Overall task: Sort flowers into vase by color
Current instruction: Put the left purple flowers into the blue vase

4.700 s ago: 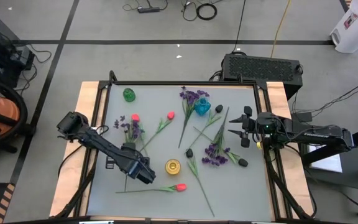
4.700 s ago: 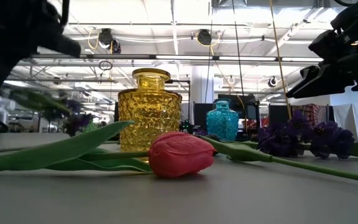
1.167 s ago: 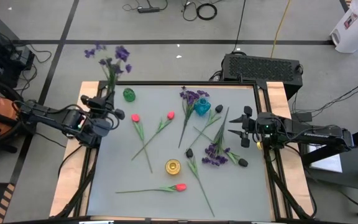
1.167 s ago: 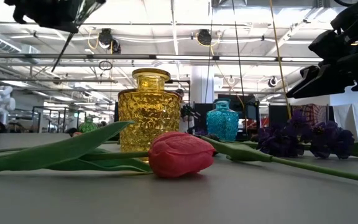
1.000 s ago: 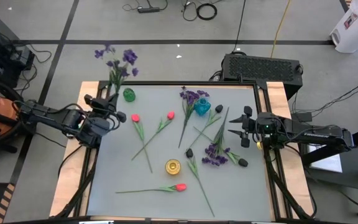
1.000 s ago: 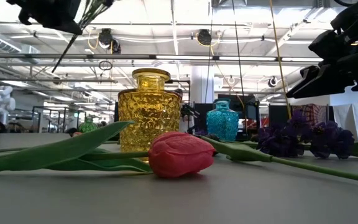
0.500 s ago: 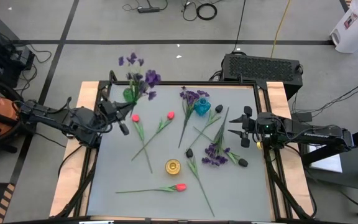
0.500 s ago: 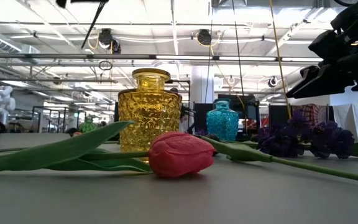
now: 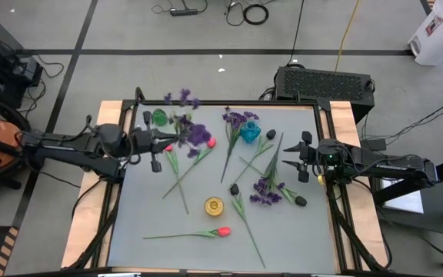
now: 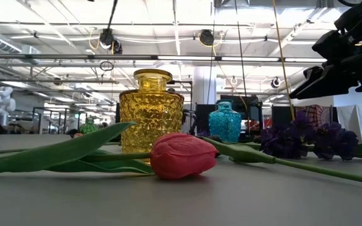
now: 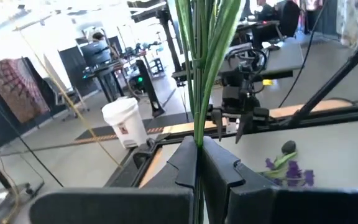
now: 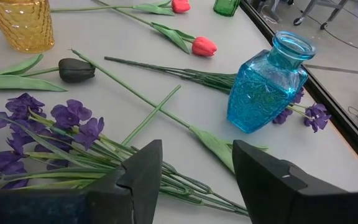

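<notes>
Purple sprig (image 9: 189,132) held aloft, clear of the bench (image 9: 283,238), blooms hanging between the green vase (image 9: 159,117) and the blue vase (image 9: 249,132), nearer the green. Left gripper (image 11: 199,163) has its jaws pinched tight on the stems (image 11: 205,56), low down, so most of the stalk stands free of the grip. The blue vase has purple bloom lying beside it, so that is probably the target, though not certain. To do this step well: carry the sprig toward the blue vase with the stems tilted to near vertical, cut ends lowest, line the ends up over the narrow neck before descending, and let go only once they are well inside. Watch for the long stalk swaying. Right gripper (image 12: 194,165) waits on the far side of the blue vase from the sprig, jaws apart, holding nothing.
</notes>
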Tool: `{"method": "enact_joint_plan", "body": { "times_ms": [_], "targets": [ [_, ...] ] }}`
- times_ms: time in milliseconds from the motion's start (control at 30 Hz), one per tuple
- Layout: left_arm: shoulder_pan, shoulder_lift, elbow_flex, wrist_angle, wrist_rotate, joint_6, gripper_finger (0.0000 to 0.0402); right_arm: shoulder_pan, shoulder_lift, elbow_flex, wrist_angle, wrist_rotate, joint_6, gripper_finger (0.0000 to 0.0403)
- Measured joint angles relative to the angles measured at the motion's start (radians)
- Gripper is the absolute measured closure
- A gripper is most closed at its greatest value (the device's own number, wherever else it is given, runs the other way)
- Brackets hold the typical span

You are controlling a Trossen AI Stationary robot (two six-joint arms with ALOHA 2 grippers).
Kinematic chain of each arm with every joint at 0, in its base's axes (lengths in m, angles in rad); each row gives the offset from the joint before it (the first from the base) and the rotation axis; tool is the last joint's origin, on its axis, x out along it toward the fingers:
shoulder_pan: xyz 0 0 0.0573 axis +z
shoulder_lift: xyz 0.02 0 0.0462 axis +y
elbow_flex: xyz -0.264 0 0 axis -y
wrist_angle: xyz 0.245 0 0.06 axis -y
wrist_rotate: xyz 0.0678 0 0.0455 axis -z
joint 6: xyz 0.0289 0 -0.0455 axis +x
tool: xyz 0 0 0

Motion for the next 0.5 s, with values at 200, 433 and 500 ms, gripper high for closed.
{"method": "enact_joint_plan", "body": {
  "times_ms": [200,433,500],
  "targets": [
    [0.057,0.077,0.0,0.09,0.011,-0.007,0.0391,0.0,0.0,0.0,0.0,0.0,0.0,0.0215],
    [0.112,0.186,0.0,0.208,0.037,-0.008,0.0391,0.0,0.0,0.0,0.0,0.0,0.0,0.0215],
    [0.125,0.216,0.0,0.248,0.056,-0.02,0.0391,0.0,0.0,0.0,0.0,0.0,0.0,0.0215]
  ]
}}
